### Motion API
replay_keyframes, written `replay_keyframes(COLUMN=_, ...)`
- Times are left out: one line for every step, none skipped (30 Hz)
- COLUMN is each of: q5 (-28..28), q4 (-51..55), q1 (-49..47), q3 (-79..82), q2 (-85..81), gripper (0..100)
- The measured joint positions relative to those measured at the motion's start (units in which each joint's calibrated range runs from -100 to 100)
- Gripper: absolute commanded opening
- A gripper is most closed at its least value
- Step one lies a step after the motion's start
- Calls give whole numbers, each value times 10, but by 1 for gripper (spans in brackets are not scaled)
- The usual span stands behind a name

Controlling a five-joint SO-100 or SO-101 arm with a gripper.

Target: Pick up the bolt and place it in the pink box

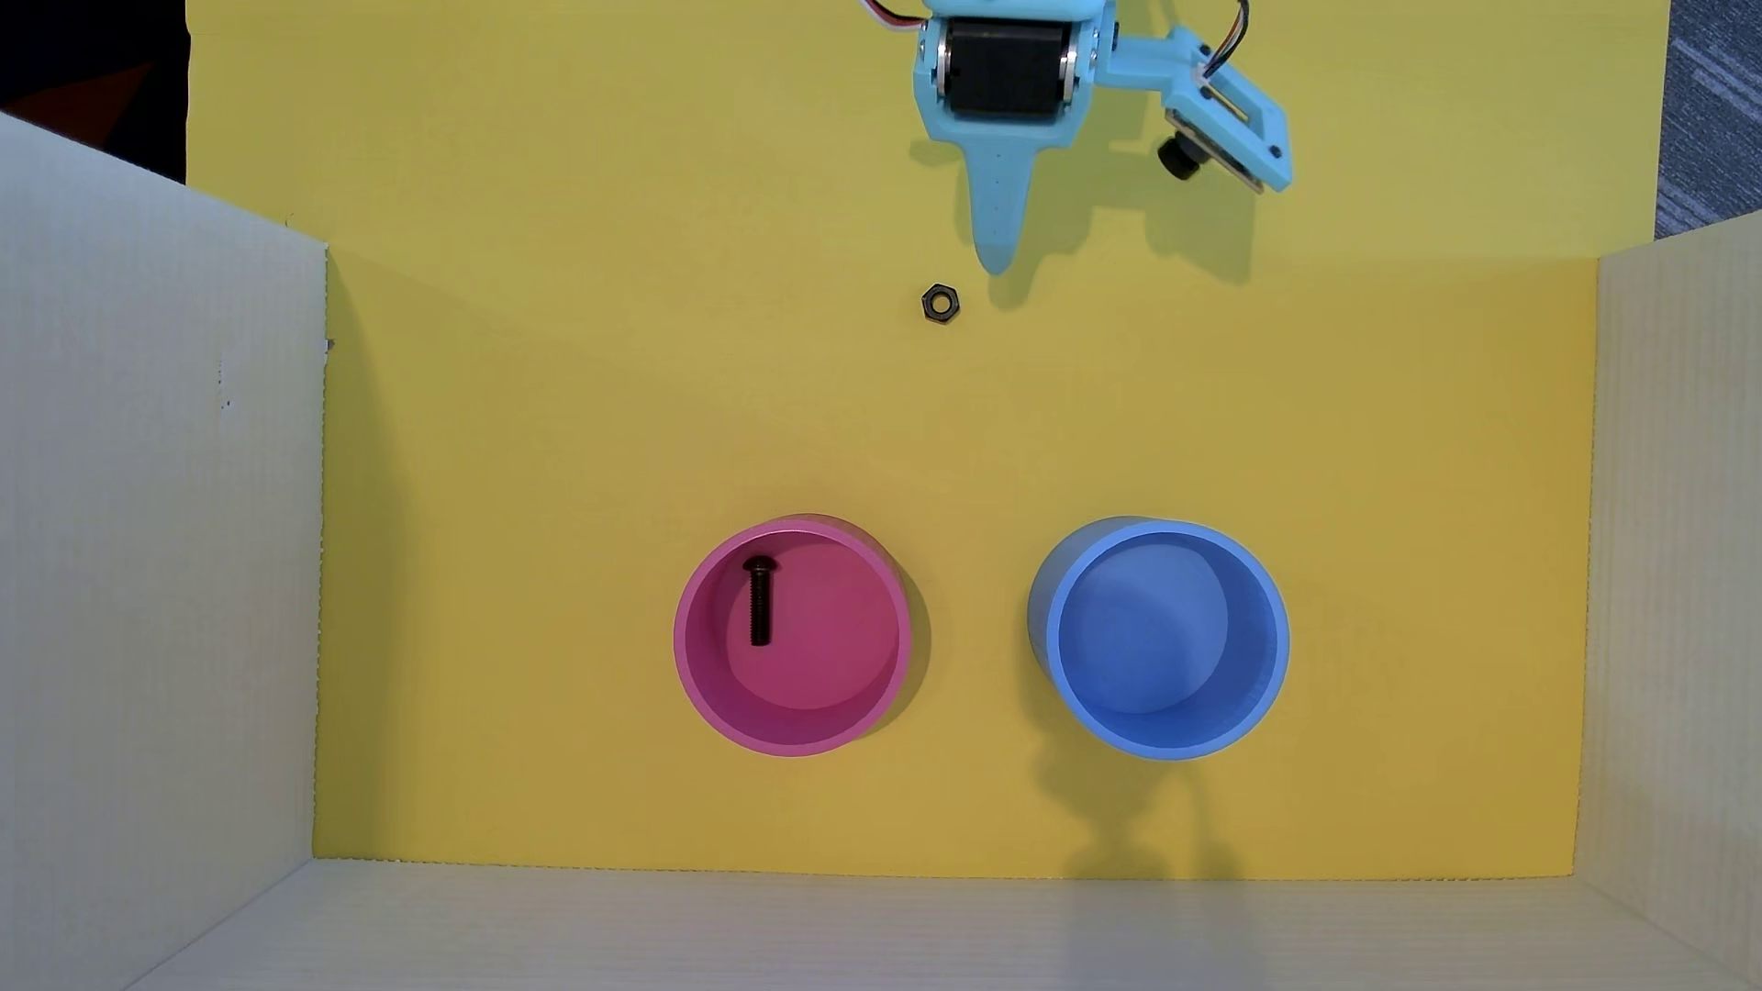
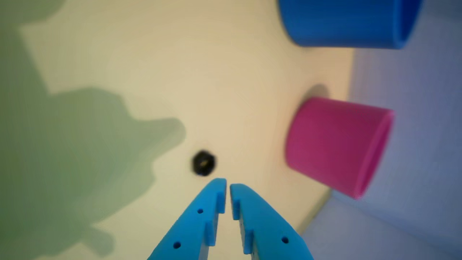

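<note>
The black bolt (image 1: 759, 600) lies inside the pink box (image 1: 791, 734), on the left part of its floor, head toward the top of the overhead view. In the wrist view the pink box (image 2: 335, 144) shows only its outer wall and the bolt is hidden. My light-blue gripper (image 1: 996, 262) is at the top of the overhead view, far from the box, its fingertips nearly touching with nothing between them. In the wrist view the gripper (image 2: 228, 185) points past a black hexagonal nut (image 2: 204, 163).
The nut (image 1: 940, 304) sits on the yellow mat just below and left of my fingertips. A round blue container (image 1: 1168, 743) stands right of the pink box in the overhead view, blue container (image 2: 346, 21) at top in the wrist view. White corrugated walls (image 1: 153, 534) enclose three sides.
</note>
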Motion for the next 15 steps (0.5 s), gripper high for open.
replay_keyframes(q5=0, q4=10, q1=0, q3=-1, q2=0, gripper=1)
replay_keyframes(q5=0, q4=23, q1=0, q3=-2, q2=0, gripper=1)
replay_keyframes(q5=0, q4=39, q1=0, q3=-3, q2=0, gripper=1)
replay_keyframes(q5=0, q4=58, q1=0, q3=-5, q2=0, gripper=1)
replay_keyframes(q5=0, q4=78, q1=0, q3=-7, q2=0, gripper=1)
replay_keyframes(q5=0, q4=99, q1=0, q3=-11, q2=0, gripper=1)
replay_keyframes(q5=0, q4=119, q1=0, q3=-15, q2=0, gripper=1)
replay_keyframes(q5=0, q4=137, q1=0, q3=-20, q2=0, gripper=1)
replay_keyframes(q5=0, q4=151, q1=0, q3=-23, q2=0, gripper=1)
replay_keyframes(q5=0, q4=160, q1=0, q3=-24, q2=0, gripper=1)
replay_keyframes(q5=0, q4=166, q1=0, q3=-25, q2=-1, gripper=1)
replay_keyframes(q5=0, q4=170, q1=0, q3=-25, q2=-1, gripper=1)
replay_keyframes(q5=0, q4=175, q1=0, q3=-26, q2=-1, gripper=1)
replay_keyframes(q5=0, q4=177, q1=0, q3=-28, q2=-1, gripper=1)
replay_keyframes(q5=0, q4=179, q1=0, q3=-30, q2=-1, gripper=1)
